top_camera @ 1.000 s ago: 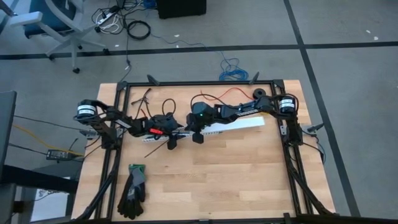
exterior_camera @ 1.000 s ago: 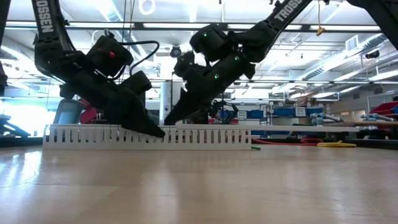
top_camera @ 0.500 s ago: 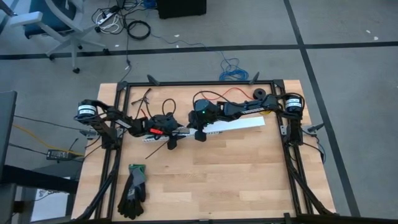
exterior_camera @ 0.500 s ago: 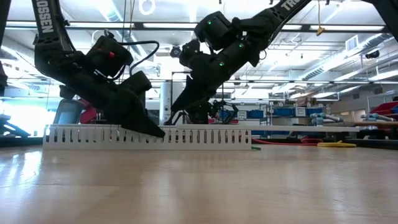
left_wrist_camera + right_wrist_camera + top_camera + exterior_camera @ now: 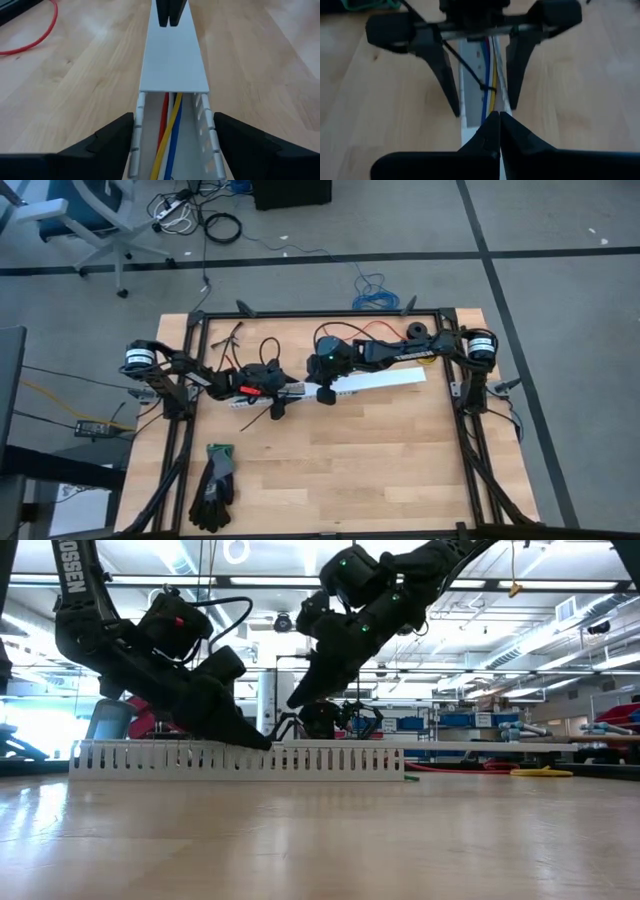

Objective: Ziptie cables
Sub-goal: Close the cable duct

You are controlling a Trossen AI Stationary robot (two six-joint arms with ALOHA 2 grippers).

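Note:
A white slotted channel [image 5: 385,380] lies across the table's middle. A white cover [image 5: 172,55] closes its right part, and its left end is open. The cables [image 5: 167,137], yellow, blue, red and white, lie inside the open end. A thin black strand [image 5: 485,87] crosses over them. My left gripper [image 5: 174,117] is open and straddles the open part, one finger outside each side wall. My right gripper [image 5: 297,700] is shut and hangs above the cover, clear of it, pointing slantwise down. My left gripper has its fingers [image 5: 122,132] close beside the channel's two side walls [image 5: 139,125], near the middle of the channel's length. They come slanting down from the table's left and lie along the channel. I cannot tell whether they touch the walls.
A pair of black-and-green gloves [image 5: 215,480] lies near the front left. At the far side lie a red wire [image 5: 375,330], loose black ties [image 5: 232,333] and a black roll [image 5: 415,332]. A black frame [image 5: 320,313] borders the table. The near half is bare wood.
My right gripper has risen from just above the channel's top and now hangs well clear of it, still shut. The channel and the cables have stayed where they were.

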